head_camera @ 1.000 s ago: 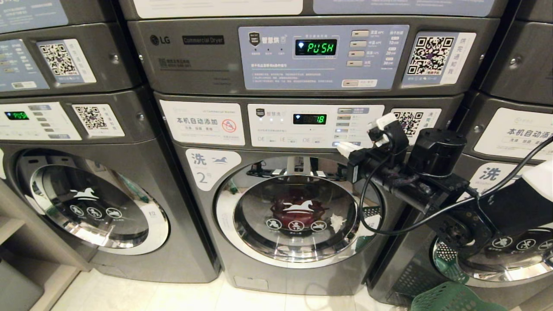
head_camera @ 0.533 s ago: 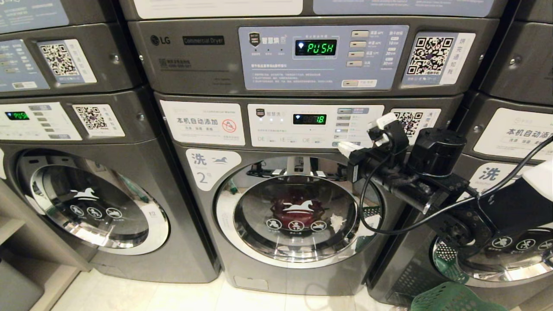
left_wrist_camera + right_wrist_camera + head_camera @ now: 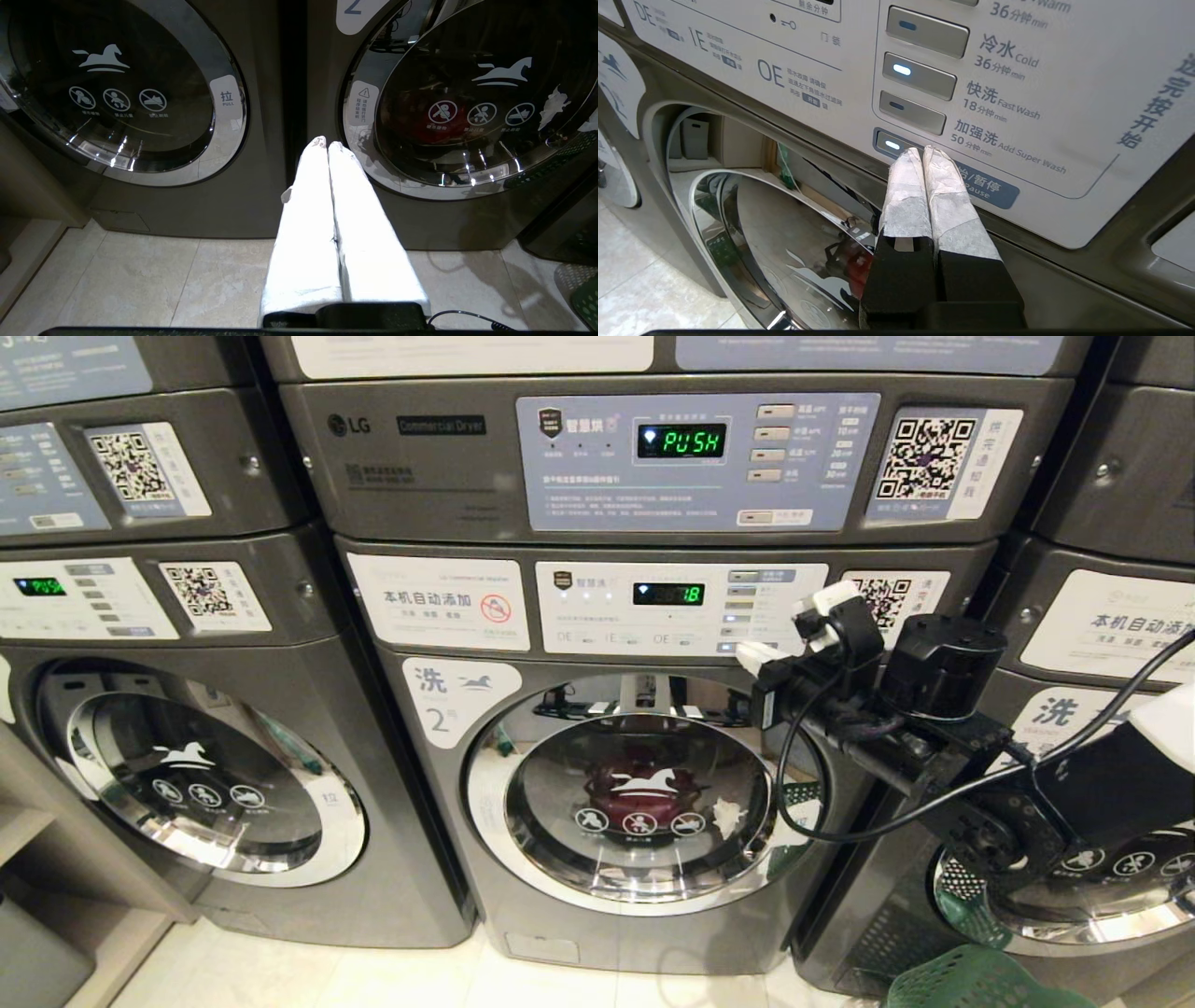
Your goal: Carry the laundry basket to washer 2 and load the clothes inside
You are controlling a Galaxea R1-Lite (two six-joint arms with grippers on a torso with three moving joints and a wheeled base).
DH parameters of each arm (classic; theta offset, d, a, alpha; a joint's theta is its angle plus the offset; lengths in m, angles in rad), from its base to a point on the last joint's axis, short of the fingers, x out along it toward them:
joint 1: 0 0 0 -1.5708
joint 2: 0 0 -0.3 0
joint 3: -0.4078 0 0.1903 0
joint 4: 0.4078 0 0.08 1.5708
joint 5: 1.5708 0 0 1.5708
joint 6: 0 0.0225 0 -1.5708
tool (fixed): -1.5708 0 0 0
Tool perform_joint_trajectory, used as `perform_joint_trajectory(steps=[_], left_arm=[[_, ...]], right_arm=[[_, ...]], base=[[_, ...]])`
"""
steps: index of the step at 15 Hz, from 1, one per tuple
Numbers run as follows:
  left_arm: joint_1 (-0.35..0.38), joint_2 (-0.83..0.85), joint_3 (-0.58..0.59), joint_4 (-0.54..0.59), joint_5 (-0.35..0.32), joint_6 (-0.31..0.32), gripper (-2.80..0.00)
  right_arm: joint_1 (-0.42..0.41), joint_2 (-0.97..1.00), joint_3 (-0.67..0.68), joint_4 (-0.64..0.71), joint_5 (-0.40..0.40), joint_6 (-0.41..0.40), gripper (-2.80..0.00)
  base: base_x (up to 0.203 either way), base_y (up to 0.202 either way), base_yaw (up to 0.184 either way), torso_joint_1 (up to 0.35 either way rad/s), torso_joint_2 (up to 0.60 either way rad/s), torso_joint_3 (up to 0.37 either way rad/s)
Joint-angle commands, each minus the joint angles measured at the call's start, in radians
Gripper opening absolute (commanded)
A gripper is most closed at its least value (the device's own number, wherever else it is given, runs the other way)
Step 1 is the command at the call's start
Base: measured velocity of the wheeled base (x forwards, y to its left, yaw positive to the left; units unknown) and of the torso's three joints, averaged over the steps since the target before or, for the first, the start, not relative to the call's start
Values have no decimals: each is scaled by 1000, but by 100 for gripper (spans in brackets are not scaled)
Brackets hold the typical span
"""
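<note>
Across the head view stands a wall of stacked grey laundry machines, dryers above and washers below. At centre is washer 2 (image 3: 597, 784), marked by its white horse label and numeral at 10 o'clock of the round chrome-rimmed door (image 3: 644, 798). That door is closed; dark red cloth shows through the glass, which has a torn white sticker on it, so the load appears to be inside already. Identical washers flank it at 9 o'clock (image 3: 201, 775) and 3 o'clock. Above the door, the white control panel (image 3: 681, 607) shows a green number on its display.

Reaching in from 3 o'clock, the right claw (image 3: 922, 154) is pressed together, its white-wrapped fingertips (image 3: 941, 161) meeting as a single blunt point at the lit start/pause button (image 3: 892, 144) at the panel's lower right. Closed tips suit a button press better than spread ones; whether they actually touch the button cannot be told. The left claw (image 3: 327, 145), also pressed together and empty, hangs low before the seam between washer 2 and its 9 o'clock neighbour, apparently idle.

At 5 o'clock of the head view, the laundry basket (image 3: 971, 982) sits on the pale tiled floor (image 3: 308, 975), only its green perforated rim showing. A wooden shelf edge (image 3: 56, 859) juts in at 8 o'clock.
</note>
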Motion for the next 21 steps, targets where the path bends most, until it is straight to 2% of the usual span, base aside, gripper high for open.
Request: perform_joint_trajectory(steps=[1,15,18,21], left_arm=[[0,0,0,-1,1,0,-280],[0,0,-1,0,1,0,-280],[0,0,1,-1,1,0,-280],[0,0,0,0,1,0,-280]], right_arm=[[0,6,1,-5,-1,-2,-280],[28,71,-72,-6,-6,-1,-280],[18,61,-65,-5,-67,2,-280],[15,31,-33,-6,-63,3,-280]], base=[[0,0,0,0,0,0],[0,0,0,0,0,0],[0,0,0,0,0,0],[0,0,0,0,0,0]])
